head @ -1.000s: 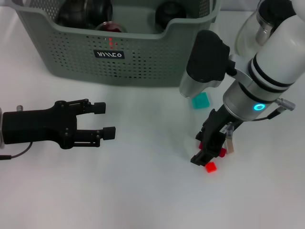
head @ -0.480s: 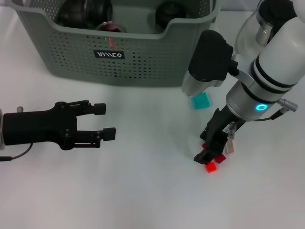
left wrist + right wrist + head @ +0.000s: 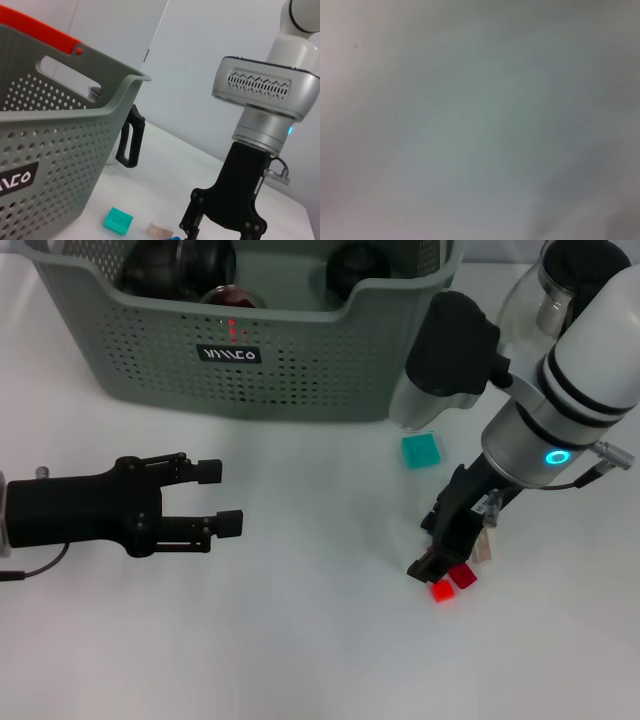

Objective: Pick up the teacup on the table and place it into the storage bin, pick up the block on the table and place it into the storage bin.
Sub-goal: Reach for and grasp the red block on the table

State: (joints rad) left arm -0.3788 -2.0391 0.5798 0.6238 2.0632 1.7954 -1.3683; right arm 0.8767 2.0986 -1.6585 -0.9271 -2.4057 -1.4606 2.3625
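smooth white table (image 3: 300,640) w/ perforated grey-green storage bin (image 3: 300,370)

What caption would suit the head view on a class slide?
Right gripper low over red blocks; left gripper open beside the storage bin.

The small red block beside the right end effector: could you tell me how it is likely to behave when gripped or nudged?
The red block looks tiny and rigid, so probably very light and easily scooted across the smooth white table. Its flat faces suggest sliding, not rolling. A darker red block sits close by, so a nudge from the right end effector may shift both.
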